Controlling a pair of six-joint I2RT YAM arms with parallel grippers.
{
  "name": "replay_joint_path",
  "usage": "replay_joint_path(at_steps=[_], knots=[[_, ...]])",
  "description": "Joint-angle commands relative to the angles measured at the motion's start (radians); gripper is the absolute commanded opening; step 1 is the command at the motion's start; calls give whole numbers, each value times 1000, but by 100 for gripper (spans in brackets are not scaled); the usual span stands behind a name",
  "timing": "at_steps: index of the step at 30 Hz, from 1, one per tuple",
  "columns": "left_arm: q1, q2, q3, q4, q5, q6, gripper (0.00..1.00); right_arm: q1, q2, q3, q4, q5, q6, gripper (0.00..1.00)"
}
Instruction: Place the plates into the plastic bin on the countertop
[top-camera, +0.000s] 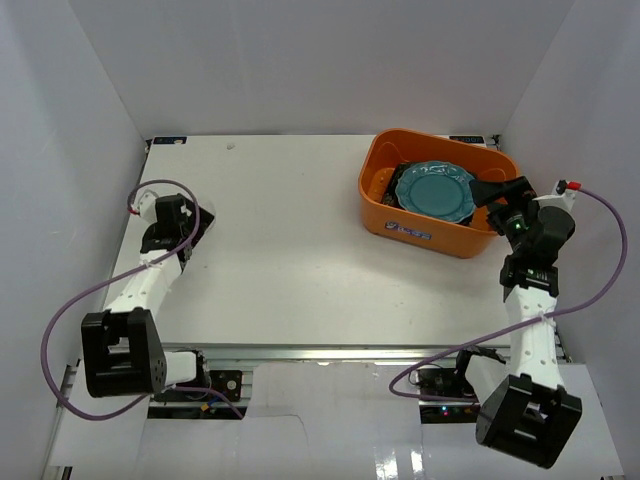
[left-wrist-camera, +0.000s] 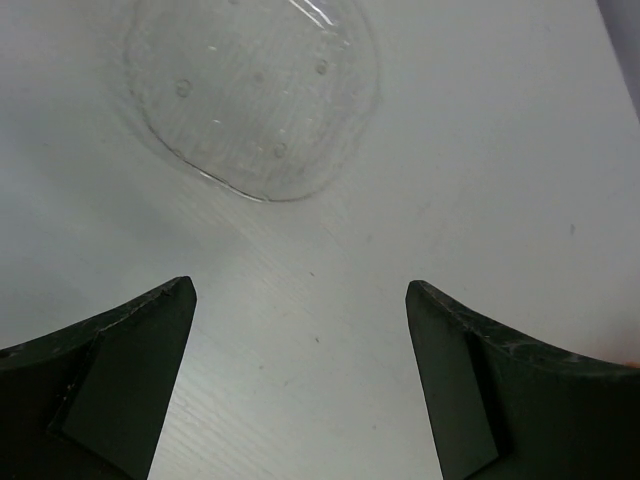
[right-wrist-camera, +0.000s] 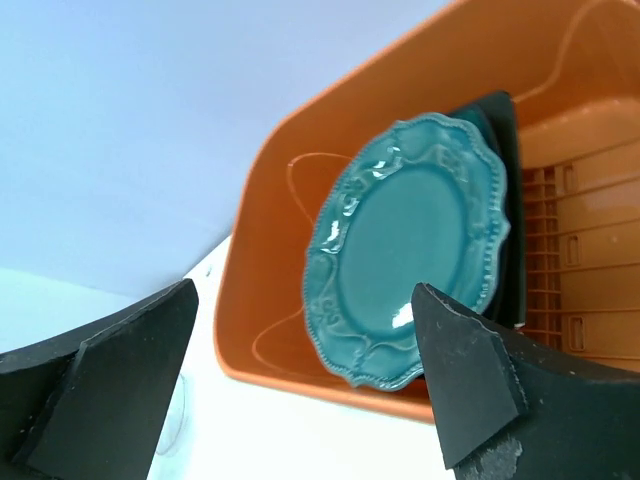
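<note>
The orange plastic bin (top-camera: 380, 205) stands at the back right of the white countertop (top-camera: 290, 260). A blue roundish plate (top-camera: 433, 190) with a beaded rim lies on top inside it, over darker plates (top-camera: 415, 168). In the right wrist view the blue plate (right-wrist-camera: 400, 250) lies inside the bin (right-wrist-camera: 265, 260), with a dark teal square plate (right-wrist-camera: 505, 180) under it. My right gripper (top-camera: 492, 190) is open and empty at the bin's right rim; it also shows in the right wrist view (right-wrist-camera: 305, 315). My left gripper (left-wrist-camera: 300, 300) is open and empty, low over the countertop at the far left (top-camera: 190, 232).
White walls enclose the countertop on three sides. A clear round plate (left-wrist-camera: 250, 90) lies on the tabletop just ahead of my left gripper. A white-blue label (top-camera: 408, 230) is on the bin's near side. Purple cables loop beside both arm bases.
</note>
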Motion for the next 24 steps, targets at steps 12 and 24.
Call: replay_joint_path(at_steps=[12,24], knots=[[201,311,59,99,-44,-19,92,66,-252,-37,27,-303,-7,95],[210,486,150,154,-10,24,53,565,-224,-123,50,-78,-67,91]])
